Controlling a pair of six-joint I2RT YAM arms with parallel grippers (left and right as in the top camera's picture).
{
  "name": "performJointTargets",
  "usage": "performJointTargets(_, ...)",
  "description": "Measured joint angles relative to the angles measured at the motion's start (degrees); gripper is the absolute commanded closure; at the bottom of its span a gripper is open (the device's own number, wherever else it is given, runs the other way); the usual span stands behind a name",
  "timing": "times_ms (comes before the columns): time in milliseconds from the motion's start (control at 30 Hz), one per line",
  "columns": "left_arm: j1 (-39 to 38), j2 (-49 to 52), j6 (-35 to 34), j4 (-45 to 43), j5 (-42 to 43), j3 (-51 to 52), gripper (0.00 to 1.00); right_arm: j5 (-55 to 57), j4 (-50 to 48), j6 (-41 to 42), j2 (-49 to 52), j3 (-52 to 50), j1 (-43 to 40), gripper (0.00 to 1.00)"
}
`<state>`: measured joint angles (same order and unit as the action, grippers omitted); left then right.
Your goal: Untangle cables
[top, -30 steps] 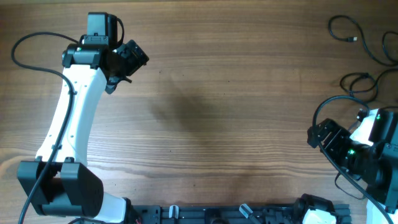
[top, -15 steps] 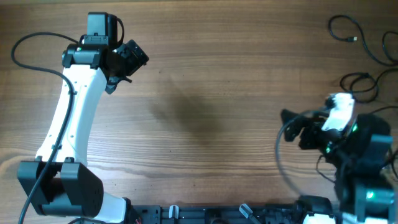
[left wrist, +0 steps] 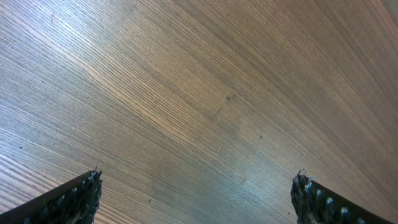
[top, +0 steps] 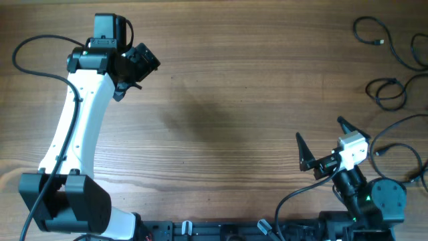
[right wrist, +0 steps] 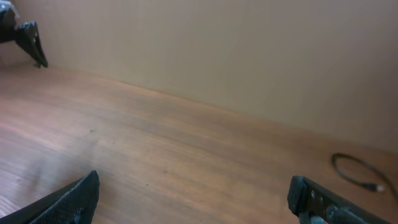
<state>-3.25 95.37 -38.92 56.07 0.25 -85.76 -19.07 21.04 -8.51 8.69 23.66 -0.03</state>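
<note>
Several thin black cables lie apart at the table's far right: a loop with a plug end [top: 369,31], a curve at the edge [top: 418,55] and a small tangled coil [top: 388,91]. One loop with its plug shows in the right wrist view [right wrist: 359,172]. My right gripper [top: 324,142] is open and empty over bare wood at the lower right, well short of the cables; its view [right wrist: 193,190] shows the jaws wide apart. My left gripper [top: 136,67] is at the far left, open and empty over bare wood [left wrist: 198,190].
The wooden table [top: 227,100] spans the view. A thin black cord with a small plug [top: 378,152] runs beside the right arm's base. The left arm's thick cable [top: 27,47] arcs at the far left. A black rail [top: 221,229] lines the front edge.
My right arm has swung in from the right edge toward the lower middle, its gripper now pointing up and left with jaws spread. The left arm and the cables have not moved.
</note>
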Motion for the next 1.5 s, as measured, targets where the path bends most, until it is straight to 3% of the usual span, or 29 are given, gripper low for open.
performJointTargets(200, 0.0, 0.0, 0.0, 0.0, 0.0, 0.0, 0.0, 0.9, -11.9, -1.9, -7.1, -9.7, 0.0, 0.0)
performJointTargets(400, 0.0, 0.0, 0.0, 0.0, 0.0, 0.0, 0.0, 1.9, -19.7, -0.7, -7.6, -16.0, 0.0, 0.0)
performJointTargets(833, 0.0, 0.0, 0.0, 0.0, 0.0, 0.0, 0.0, 7.8, -25.2, 1.3, -7.6, -17.2, 0.0, 0.0)
performJointTargets(1000, 0.0, 0.0, 0.0, 0.0, 0.0, 0.0, 0.0, 7.8, -35.4, 1.1, -7.8, -22.0, 0.0, 0.0)
performJointTargets(1133, 0.0, 0.0, 0.0, 0.0, 0.0, 0.0, 0.0, 7.8, -33.2, 0.5, -7.8, -23.3, 0.0, 0.0)
performJointTargets(1300, 0.0, 0.0, 0.0, 0.0, 0.0, 0.0, 0.0, 7.8, -21.6, 0.3, -7.9, -23.3, 0.0, 0.0)
performJointTargets(1500, 0.0, 0.0, 0.0, 0.0, 0.0, 0.0, 0.0, 8.0, -21.4, 0.3, -7.9, -23.3, 0.0, 0.0)
